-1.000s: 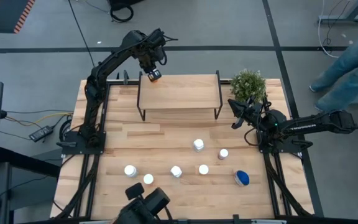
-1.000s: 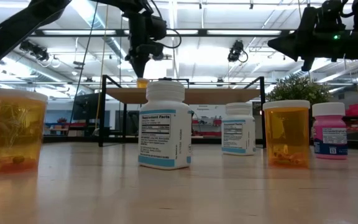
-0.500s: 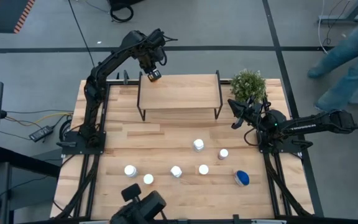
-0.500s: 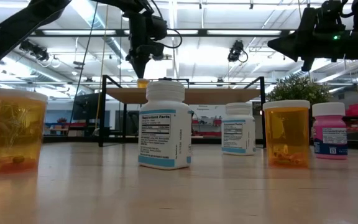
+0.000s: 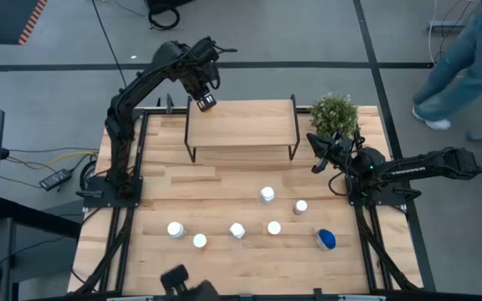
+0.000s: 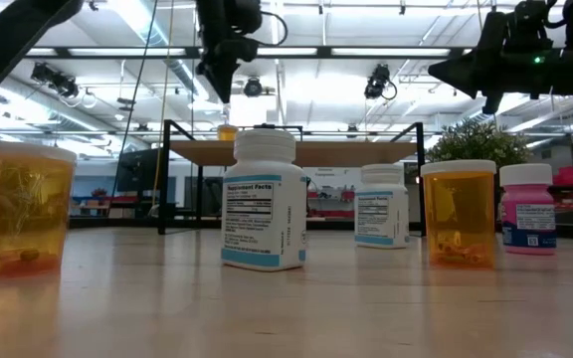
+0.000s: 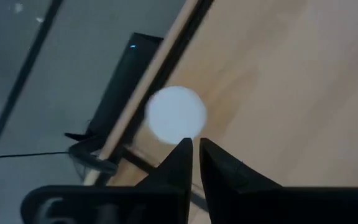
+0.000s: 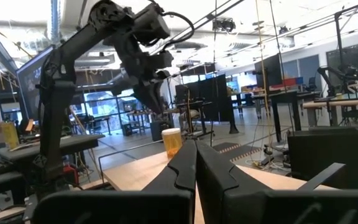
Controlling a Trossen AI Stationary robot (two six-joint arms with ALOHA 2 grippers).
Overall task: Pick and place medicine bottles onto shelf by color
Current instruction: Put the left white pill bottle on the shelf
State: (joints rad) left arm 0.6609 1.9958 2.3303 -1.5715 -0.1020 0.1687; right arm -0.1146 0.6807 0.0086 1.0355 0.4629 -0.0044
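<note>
On shelf (image 5: 241,125) corner: orange bottle (image 8: 172,142), body seemingly hidden overhead.

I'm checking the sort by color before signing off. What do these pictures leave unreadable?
- Bottle on the shelf: the orange bottle shows only a blurred white cap in the left wrist view.
- Table bottles: the high view shows caps only, hiding body colors.
- White bottle in the low view: label print too small.

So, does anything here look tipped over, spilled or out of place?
Nothing stands out. The orange bottle stands upright at the shelf's far left corner, near its edge, with the left gripper above it. The bottles on the table all stand upright.
</note>
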